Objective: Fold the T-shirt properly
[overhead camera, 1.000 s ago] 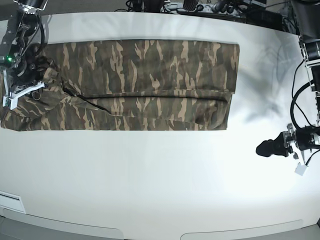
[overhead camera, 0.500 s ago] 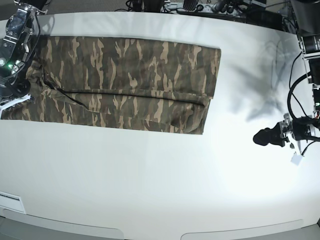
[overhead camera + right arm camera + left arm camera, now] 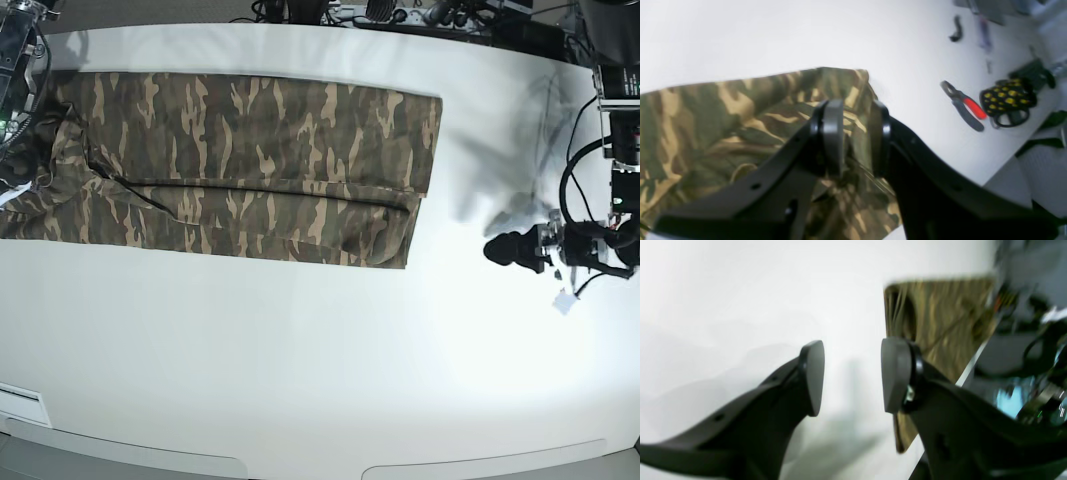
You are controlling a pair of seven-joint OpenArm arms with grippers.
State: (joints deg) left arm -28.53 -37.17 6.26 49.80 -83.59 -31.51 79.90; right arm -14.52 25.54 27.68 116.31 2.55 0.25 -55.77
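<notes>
Directly beneath right fingers [image 3: 833,133]: T-shirt [image 3: 706,116].

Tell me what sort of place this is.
Probably a robotics lab or workshop bench. A wide white table carries the T-shirt, cables and electronics crowd its far edge, and red-handled pliers lie beside a black-and-yellow tool.

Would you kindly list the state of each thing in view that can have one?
T-shirt: folded into a long flat band on the table.
Left gripper: open, empty, off the shirt.
Right gripper: jaws parted over the shirt's end.
Pliers: lying closed.
</notes>
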